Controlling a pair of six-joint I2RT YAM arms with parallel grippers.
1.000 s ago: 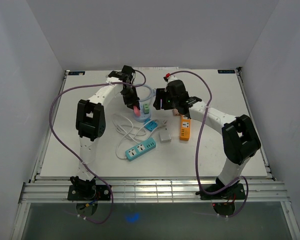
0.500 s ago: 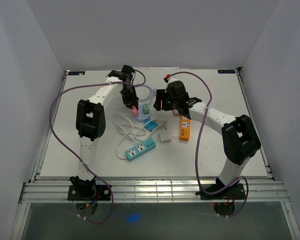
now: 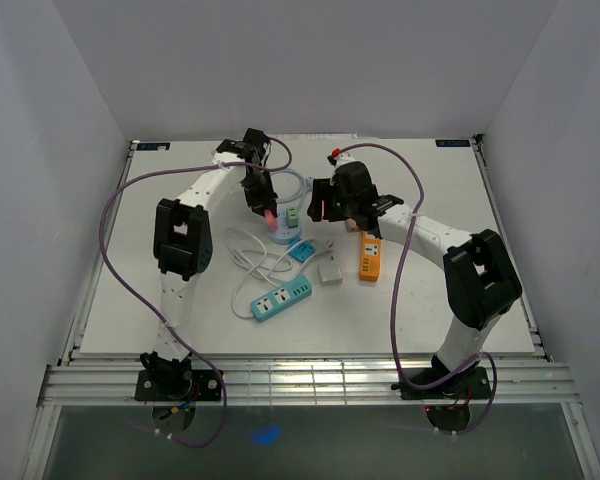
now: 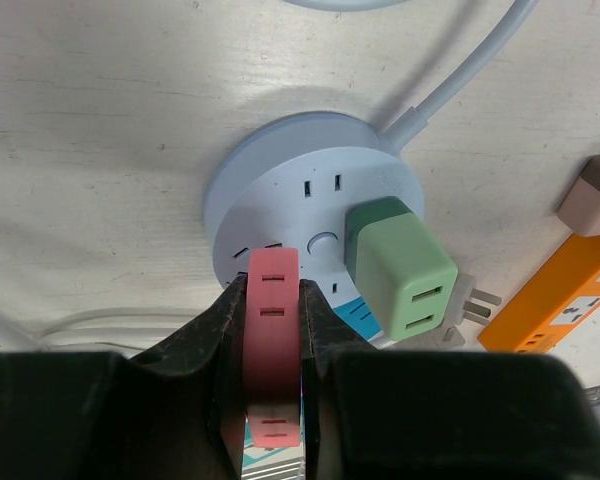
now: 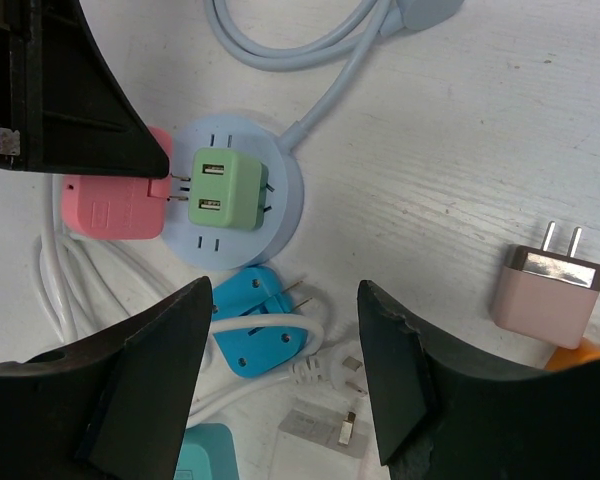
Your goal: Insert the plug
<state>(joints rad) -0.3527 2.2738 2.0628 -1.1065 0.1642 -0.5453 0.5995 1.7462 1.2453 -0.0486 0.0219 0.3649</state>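
My left gripper [image 4: 272, 330] is shut on a pink plug [image 4: 270, 330] and holds it at the left edge of a round pale blue socket hub [image 4: 280, 190]. In the right wrist view the pink plug [image 5: 110, 205] has its prongs at the hub's [image 5: 280, 175] left rim. A green USB plug [image 4: 400, 265] sits in the hub, also seen in the right wrist view [image 5: 225, 190]. My right gripper [image 5: 285, 370] is open and empty, above a blue plug [image 5: 255, 330]. In the top view the left gripper [image 3: 265, 210] and right gripper [image 3: 320, 208] flank the hub [image 3: 290, 208].
A pink adapter [image 5: 545, 290] lies at the right. An orange power strip [image 3: 369, 256], a teal power strip [image 3: 282, 297], a grey adapter [image 3: 330, 272] and a white cable with plug [image 5: 380, 365] lie near the middle of the table.
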